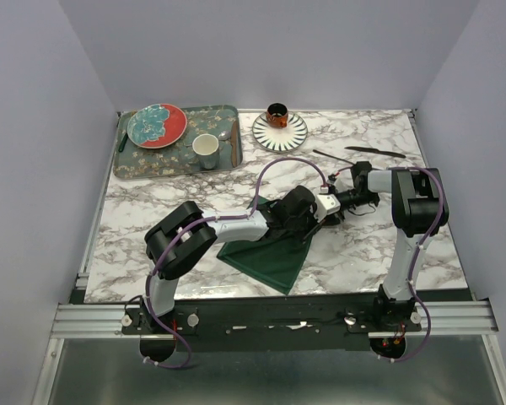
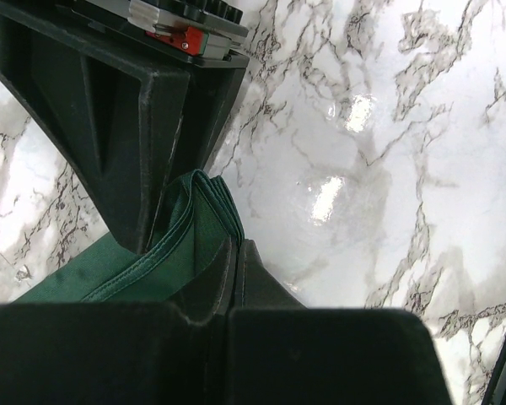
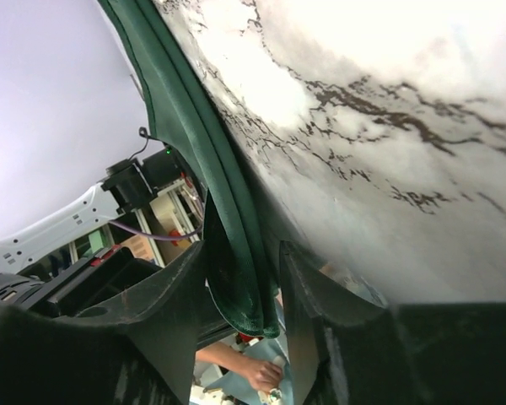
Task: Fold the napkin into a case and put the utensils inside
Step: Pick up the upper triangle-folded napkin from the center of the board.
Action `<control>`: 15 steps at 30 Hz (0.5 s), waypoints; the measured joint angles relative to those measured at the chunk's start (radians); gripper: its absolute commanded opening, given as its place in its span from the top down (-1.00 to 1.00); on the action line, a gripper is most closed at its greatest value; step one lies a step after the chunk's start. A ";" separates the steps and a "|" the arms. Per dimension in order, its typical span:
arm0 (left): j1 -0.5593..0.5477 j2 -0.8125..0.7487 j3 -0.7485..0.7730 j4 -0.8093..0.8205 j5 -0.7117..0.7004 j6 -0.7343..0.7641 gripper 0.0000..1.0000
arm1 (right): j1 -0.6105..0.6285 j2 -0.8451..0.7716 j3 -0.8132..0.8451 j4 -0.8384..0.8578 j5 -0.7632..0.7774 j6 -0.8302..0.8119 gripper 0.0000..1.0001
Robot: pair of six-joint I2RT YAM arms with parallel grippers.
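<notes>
The napkin (image 1: 270, 257) lies near the front middle of the desk (image 1: 354, 253). Its near part is spread flat, tapering toward the arm bases, while its far edge is gathered up where the two arms meet over it. The left end effector (image 1: 293, 211) is clenched, and its wrist view shows a doubled green edge running in at the fingertips, so I judge it is pinning one end of a fold. The right end effector (image 1: 327, 202) comes in from the opposite side and has the same thick, layered hem between its still open fingers (image 3: 181, 312). Once the right one closes too, holding one edge from both sides would suit carrying it over the rest of the cloth and laying a straight crease. The folding therefore looks early, with no narrow case formed yet. The black fork (image 1: 331, 157) and knife (image 1: 375, 152) lie well apart from the cloth toward the far right, probably left there to keep them out of the sweep of the fold until a pocket is ready
</notes>
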 measured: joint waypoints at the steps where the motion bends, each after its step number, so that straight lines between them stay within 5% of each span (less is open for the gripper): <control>1: 0.000 0.000 0.000 0.000 0.000 0.000 1.00 | 0.000 0.000 -0.002 0.001 -0.005 0.000 0.05; 4: 0.000 0.000 0.000 0.000 0.000 0.000 1.00 | 0.000 0.000 -0.005 0.002 -0.019 0.001 -0.07; 15: 0.000 0.000 -0.002 0.004 -0.001 0.000 1.00 | -0.003 0.000 -0.019 -0.001 -0.063 -0.002 0.02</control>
